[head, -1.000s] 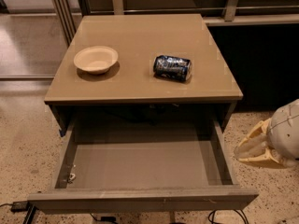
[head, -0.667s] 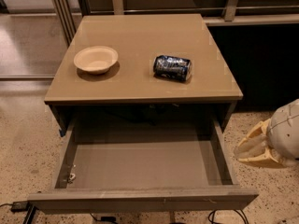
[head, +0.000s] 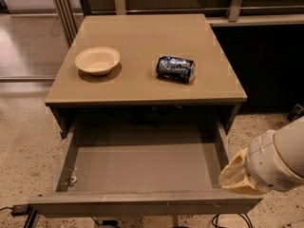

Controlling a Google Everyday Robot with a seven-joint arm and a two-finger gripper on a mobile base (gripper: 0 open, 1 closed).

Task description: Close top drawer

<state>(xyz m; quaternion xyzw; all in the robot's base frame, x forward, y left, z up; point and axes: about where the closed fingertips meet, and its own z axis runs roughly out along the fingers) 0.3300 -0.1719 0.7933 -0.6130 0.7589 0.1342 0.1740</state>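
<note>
The top drawer (head: 142, 165) of the grey-brown cabinet is pulled far out, and its plain grey inside shows empty apart from a small bit near the left front corner. Its flat front panel (head: 142, 204) runs along the bottom of the camera view. My gripper (head: 235, 175), beige at the tip on a white rounded wrist, is at the drawer's right front corner. It overlaps the right side wall just behind the front panel.
On the cabinet top (head: 142, 87) stand a beige bowl (head: 97, 60) at the left and a dark blue can (head: 175, 69) lying on its side at the right. A dark wall and rails run behind. Cables lie on the speckled floor (head: 23, 141) below the drawer.
My gripper has moved left and down, from beside the cabinet to the drawer's right front corner. The drawer, bowl and can have not moved.
</note>
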